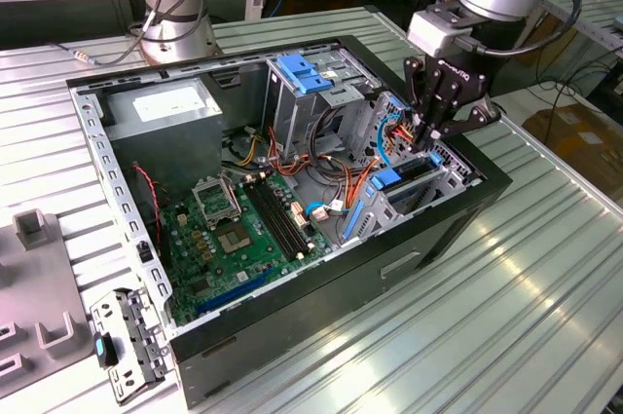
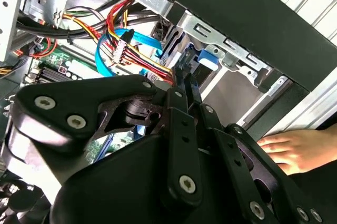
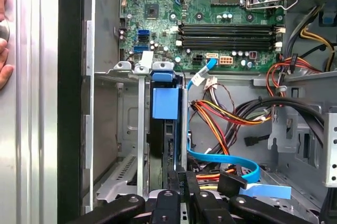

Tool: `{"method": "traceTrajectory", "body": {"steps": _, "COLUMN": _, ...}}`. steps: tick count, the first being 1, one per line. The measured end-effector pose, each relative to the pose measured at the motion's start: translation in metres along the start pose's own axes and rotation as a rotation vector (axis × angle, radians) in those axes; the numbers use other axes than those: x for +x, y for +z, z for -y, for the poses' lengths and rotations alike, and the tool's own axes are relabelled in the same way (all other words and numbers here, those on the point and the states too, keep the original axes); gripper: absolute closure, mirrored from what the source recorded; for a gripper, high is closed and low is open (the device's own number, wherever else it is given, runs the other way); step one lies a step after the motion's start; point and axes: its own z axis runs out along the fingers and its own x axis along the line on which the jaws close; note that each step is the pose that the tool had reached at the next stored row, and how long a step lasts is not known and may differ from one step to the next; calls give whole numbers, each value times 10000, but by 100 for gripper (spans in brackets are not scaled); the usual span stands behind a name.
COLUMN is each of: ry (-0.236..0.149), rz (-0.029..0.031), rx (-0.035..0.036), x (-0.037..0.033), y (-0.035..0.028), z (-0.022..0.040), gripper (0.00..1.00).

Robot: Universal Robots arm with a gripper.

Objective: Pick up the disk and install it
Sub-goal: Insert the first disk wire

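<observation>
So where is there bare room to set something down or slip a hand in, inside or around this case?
Free: the ribbed table on the exterior view's right of the computer case, and the empty bay beside the disk. Crowded: the cable bundle next to the disk, and the bay mouth where the gripper sits. A hand rests outside the case.

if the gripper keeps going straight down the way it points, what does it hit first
Most likely the disk, standing on edge in the drive bay directly under the gripper; its fingers already sit at the disk's edge, though depth is hard to judge.
</observation>
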Motion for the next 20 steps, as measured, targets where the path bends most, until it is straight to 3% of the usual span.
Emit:
{"method": "traceTrajectory", "body": {"steps": 1, "ry": 5, "rz": -5, "rx": 133, "x": 2, "y": 14, "z": -10, "gripper": 84}}
{"method": "traceTrajectory", "body": {"steps": 2, "ry": 8, "rz": -3, "rx": 175, "x": 2, "y": 22, "z": -34, "gripper": 84}}
{"method": "traceTrajectory", "body": {"steps": 4, "ry": 26, "rz": -5, "rx": 180, "x": 7, "y": 31, "z": -77, "gripper": 84}}
{"method": "traceTrajectory", "body": {"steps": 10, "ry": 447, "rz": -24, "rx": 157, "x": 26, "y": 55, "z": -77, "gripper": 84}}
{"method": "traceTrajectory", "body": {"steps": 20, "ry": 616, "rz": -30, "rx": 147, "x": 35, "y": 92, "z": -75, "gripper": 84}}
